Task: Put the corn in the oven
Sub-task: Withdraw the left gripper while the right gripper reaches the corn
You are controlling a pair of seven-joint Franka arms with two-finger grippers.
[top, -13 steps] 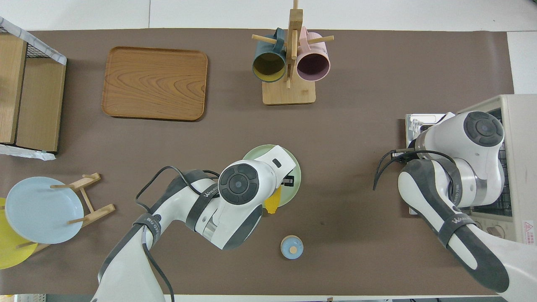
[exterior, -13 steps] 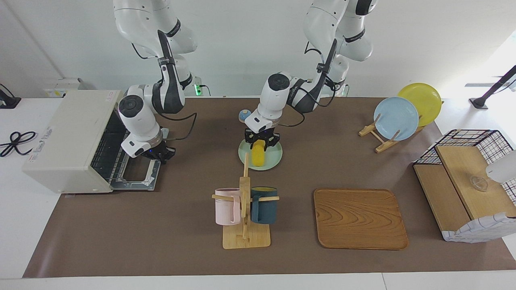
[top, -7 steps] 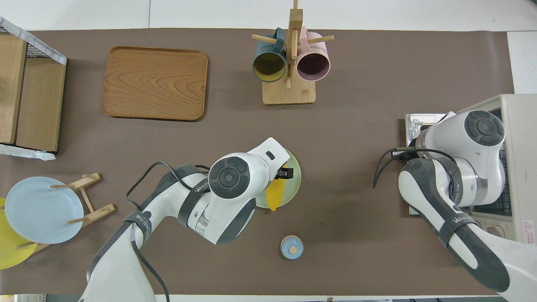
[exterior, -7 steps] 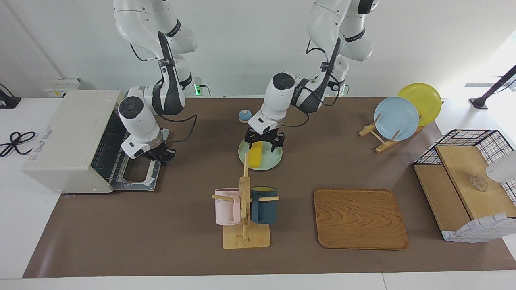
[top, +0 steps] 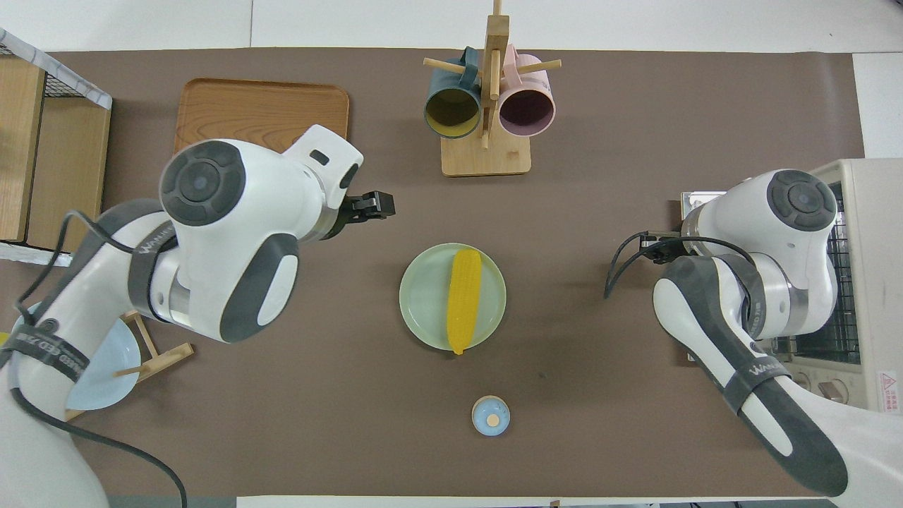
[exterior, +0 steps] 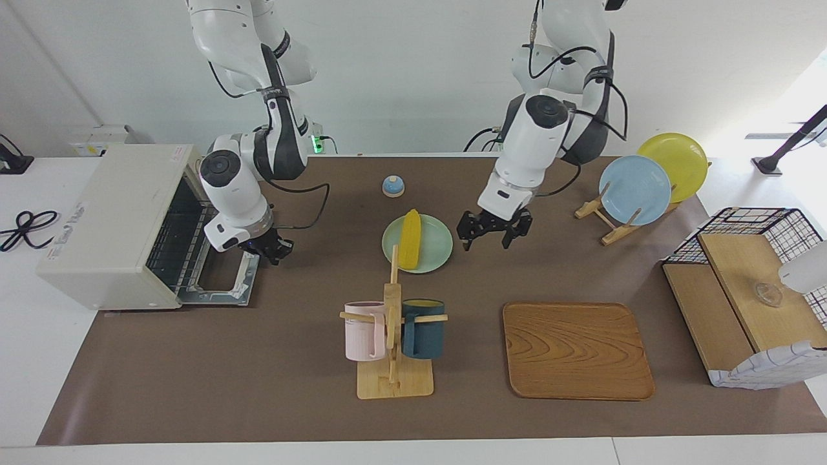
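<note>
The yellow corn [exterior: 409, 239] [top: 464, 300] lies alone on a pale green plate [exterior: 434, 253] [top: 421, 305] in the middle of the table. My left gripper [exterior: 488, 240] [top: 374, 206] hangs open and empty in the air, over the brown mat beside the plate, toward the left arm's end. The cream-white oven [exterior: 106, 223] [top: 862, 185] stands at the right arm's end with its door [exterior: 223, 284] dropped open and its wire rack showing. Beside the door's corner, my right gripper [exterior: 276, 249] is shut and holds nothing.
A wooden mug rack [exterior: 393, 336] with a pink and a dark blue mug stands farther from the robots than the plate. A wooden tray [exterior: 577, 349], a plate stand [exterior: 636, 187] with a blue and a yellow plate, a wire basket shelf [exterior: 749, 303] and a small blue knob [exterior: 393, 186] are also on the table.
My left gripper opened, let go of the corn on the green plate, then rose and swung toward the left arm's end. The right gripper edged slightly away from the oven.
</note>
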